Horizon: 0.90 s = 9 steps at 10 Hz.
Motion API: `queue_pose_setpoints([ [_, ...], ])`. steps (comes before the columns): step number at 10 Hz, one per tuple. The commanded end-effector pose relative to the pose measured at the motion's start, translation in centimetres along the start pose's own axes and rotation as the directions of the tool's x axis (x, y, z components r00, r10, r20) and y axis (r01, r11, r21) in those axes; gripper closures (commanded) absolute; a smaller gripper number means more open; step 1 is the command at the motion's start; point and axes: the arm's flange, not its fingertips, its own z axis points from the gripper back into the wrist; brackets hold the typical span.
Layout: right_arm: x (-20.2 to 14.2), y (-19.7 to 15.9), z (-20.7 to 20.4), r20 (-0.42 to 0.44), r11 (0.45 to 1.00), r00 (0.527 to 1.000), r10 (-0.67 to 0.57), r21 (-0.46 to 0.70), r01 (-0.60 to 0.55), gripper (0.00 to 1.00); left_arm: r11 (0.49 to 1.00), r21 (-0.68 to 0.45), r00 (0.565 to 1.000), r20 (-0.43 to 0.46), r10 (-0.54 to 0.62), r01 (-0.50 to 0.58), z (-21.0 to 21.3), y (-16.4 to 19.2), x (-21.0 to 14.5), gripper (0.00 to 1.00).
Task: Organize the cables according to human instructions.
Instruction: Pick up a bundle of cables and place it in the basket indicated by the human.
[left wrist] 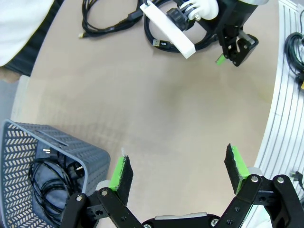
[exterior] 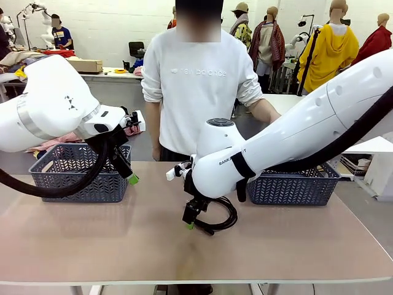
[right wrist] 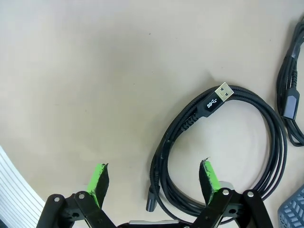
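While both white arms reach over the flat beige worktop [exterior: 92, 239], neither gripper holds anything. The left gripper [left wrist: 178, 171], black with green pads, stands spread wide over bare worktop. In the front view it hangs at 9 o'clock, in front of a grey plastic lattice basket [exterior: 67, 181]. The left wrist view places this basket at 8 o'clock. One thin black coiled cable with chunky plugs [left wrist: 45, 183] lies inside it.

The right gripper [right wrist: 154, 183] is likewise spread wide and pinches nothing. In the front view it sits low over the worktop near the centre. A thin black coiled cable with a silver USB plug [right wrist: 266, 142] lies flat on the worktop beneath it. In the right wrist view this coil occupies the 4 o'clock area, and its plug points toward 1 o'clock. The coil's 9 o'clock strands lie between the two fingers, and the green pad [right wrist: 208, 175] at 5 o'clock overlaps the coil. Whether pad and cable touch cannot be told.

A loose black cable [left wrist: 107, 21] lies on the worktop at 11 o'clock in the left wrist view, apart from the USB coil. A second grey lattice basket [exterior: 295, 187] stands at 3 o'clock in the front view, behind the right arm. The person in a white long-sleeved sweatshirt [exterior: 196, 86] stands at 12 o'clock, at the worktop's far edge.
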Motion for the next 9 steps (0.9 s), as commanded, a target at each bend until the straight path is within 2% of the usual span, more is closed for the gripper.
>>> queue_pose_setpoints([
  [1, 1.2, -0.3, -0.3, -0.020, 1.000, 1.000, -0.009, -0.023, 0.008, 0.00, 1.000, 0.003, 1.000, 0.003, 0.004, -0.004, 0.3, 0.2, 0.0, 0.00],
  [8, 2.2, -1.3, -1.7, -0.051, 0.999, 0.998, -0.024, -0.048, 0.021, 0.00, 1.000, 0.003, 1.000, 0.003, 0.004, -0.004, 0.3, 0.2, 0.0, 0.00],
  [9, 2.2, -1.2, -1.7, -0.052, 0.998, 0.998, -0.023, -0.051, 0.020, 0.06, 1.000, 0.003, 1.000, 0.003, 0.004, -0.004, 0.3, 0.2, 0.0, 0.00],
])
